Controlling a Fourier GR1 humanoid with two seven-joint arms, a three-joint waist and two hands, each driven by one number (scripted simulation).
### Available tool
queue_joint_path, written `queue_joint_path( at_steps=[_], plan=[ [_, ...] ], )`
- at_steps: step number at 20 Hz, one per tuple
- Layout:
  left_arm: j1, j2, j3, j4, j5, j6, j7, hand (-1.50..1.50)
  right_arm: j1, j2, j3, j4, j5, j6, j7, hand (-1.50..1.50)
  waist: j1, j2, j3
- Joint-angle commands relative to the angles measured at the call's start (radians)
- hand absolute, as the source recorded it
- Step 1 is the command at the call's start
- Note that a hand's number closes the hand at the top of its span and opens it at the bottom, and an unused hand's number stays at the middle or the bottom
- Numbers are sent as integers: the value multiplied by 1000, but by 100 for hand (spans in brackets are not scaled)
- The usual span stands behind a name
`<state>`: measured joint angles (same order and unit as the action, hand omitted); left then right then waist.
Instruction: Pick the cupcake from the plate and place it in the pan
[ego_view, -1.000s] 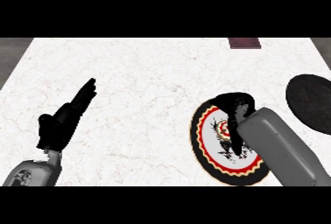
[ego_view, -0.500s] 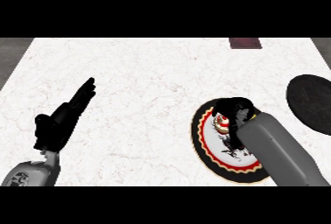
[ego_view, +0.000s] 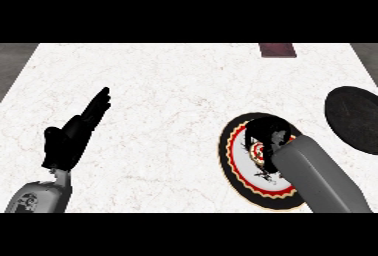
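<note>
A round plate (ego_view: 247, 172) with a red, black and yellow rim lies right of the counter's middle. My right hand (ego_view: 263, 131) hangs over the plate's far part with its fingers curled downward. They wrap round the cupcake (ego_view: 278, 135), of which a red and white part shows at their left side. The grey right forearm covers the plate's right side. The black pan (ego_view: 357, 119) lies flat at the right edge, apart from the plate. My left hand (ego_view: 72, 136) rests open at the left, fingers pointing up and away, holding nothing.
A dark red flat object (ego_view: 277, 50) lies at the counter's far edge, right of centre. White marbled counter (ego_view: 170, 100) stretches between my two hands. Grey floor shows past the counter's left and right far corners.
My right hand has come slightly nearer and lower over the plate, and its fingers have curled in tighter. The forearm covers more of the plate. The left hand has not moved.
</note>
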<state>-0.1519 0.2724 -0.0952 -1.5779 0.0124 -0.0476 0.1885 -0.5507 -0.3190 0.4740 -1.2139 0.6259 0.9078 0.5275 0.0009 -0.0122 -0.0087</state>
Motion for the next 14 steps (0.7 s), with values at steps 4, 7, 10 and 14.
queue_joint_path(
  at_steps=[4,7,10,14],
  plan=[
    [25,-34,-5,9,-45,-5,-41,0,51,31,-9,-70,74,-68,-53,150,1,12,9],
    [33,-17,17,-30,-19,-28,8,0,-26,62,-94,-158,24,34,28,150,1,9,8],
    [22,-24,20,-4,-31,3,2,0,19,139,-167,-164,148,-322,216,150,-22,2,9],
    [30,-25,25,-12,-26,6,10,0,50,179,-234,-285,280,-605,381,150,-60,-11,10]
  ],
)
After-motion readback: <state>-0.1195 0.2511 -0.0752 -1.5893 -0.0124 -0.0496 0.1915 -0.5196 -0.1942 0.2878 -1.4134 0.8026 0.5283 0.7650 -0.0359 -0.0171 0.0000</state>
